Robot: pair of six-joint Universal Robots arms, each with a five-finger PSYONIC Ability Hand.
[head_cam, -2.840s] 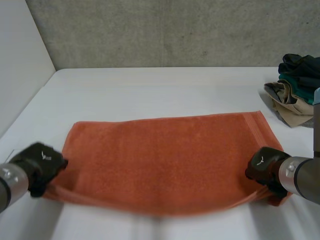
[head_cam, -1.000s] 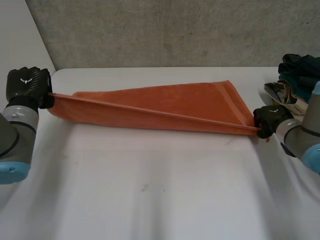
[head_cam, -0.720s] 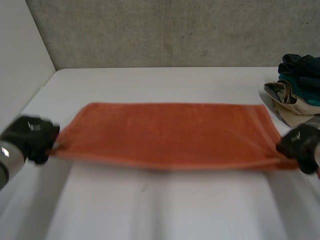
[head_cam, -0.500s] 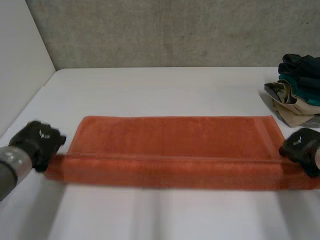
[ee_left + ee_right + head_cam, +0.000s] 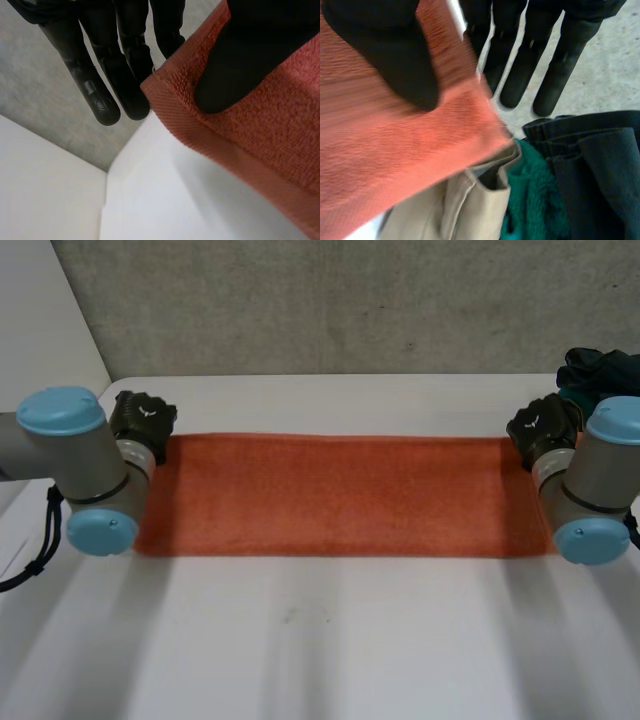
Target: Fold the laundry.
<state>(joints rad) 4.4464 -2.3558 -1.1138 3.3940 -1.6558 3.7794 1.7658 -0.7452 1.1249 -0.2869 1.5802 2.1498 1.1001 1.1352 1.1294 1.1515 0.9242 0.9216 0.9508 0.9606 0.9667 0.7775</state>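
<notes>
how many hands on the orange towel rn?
2. Left hand pinches the orange towel at its far left corner; right hand pinches its far right corner.

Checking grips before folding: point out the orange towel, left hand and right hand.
orange towel (image 5: 340, 495), head view, middle.
left hand (image 5: 240, 55), left wrist view, thumb.
right hand (image 5: 390, 55), right wrist view, thumb.

White table (image 5: 330, 640), matte top. Orange towel's far edge is held up off it, running from the left hand (image 5: 143, 420) to the right hand (image 5: 543, 428), a far corner at each. Clothes pile (image 5: 598, 368) sits just past the right hand's fingertips: beige, green and dark pieces.
</notes>
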